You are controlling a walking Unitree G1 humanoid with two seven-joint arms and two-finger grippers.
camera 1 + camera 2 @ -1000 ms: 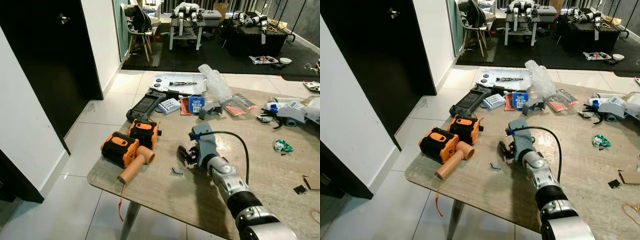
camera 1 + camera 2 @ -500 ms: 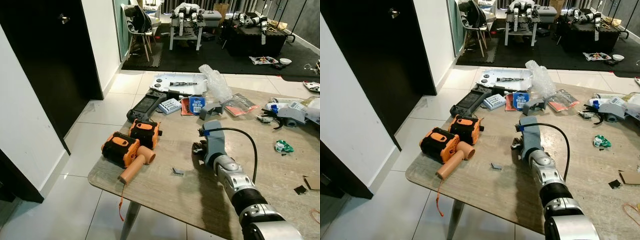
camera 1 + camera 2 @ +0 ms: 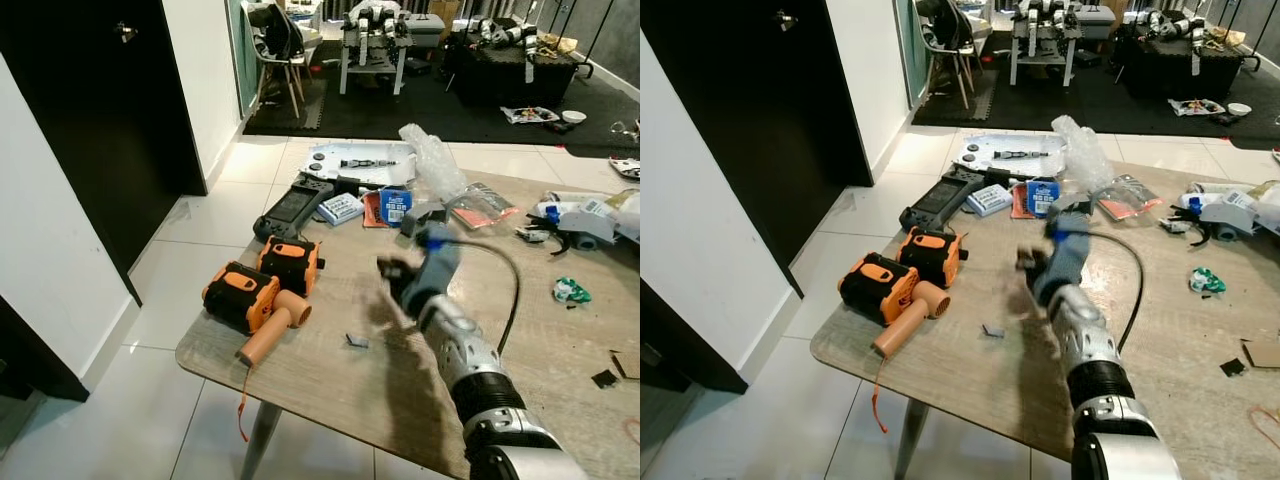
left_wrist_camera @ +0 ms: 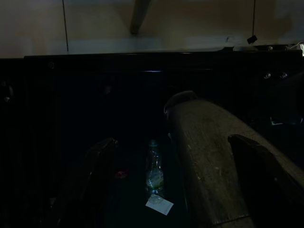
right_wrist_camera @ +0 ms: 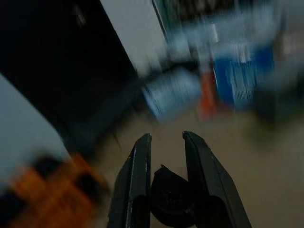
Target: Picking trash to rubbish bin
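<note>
**Got the scrap, now to set it down**

While the right gripper (image 5: 164,190) hangs lifted over the middle of the table (image 3: 330,385), its two black fingers (image 5: 137,190) pinch a small dark piece of trash (image 5: 168,202) between them, as the right wrist view shows despite the blur. So I'd say the pick step is done and the carry is in hand. Another tiny grey scrap (image 3: 356,341) lies on the table between the gripper and the orange tool (image 3: 262,300), and a green crumpled wrapper (image 3: 568,291) sits toward the table's far right side. The left gripper (image 4: 166,180) hangs idle in the dark below the table, fingers spread. Next move probably calls for letting the dark piece go on the table, by the orange and blue packets.
</note>
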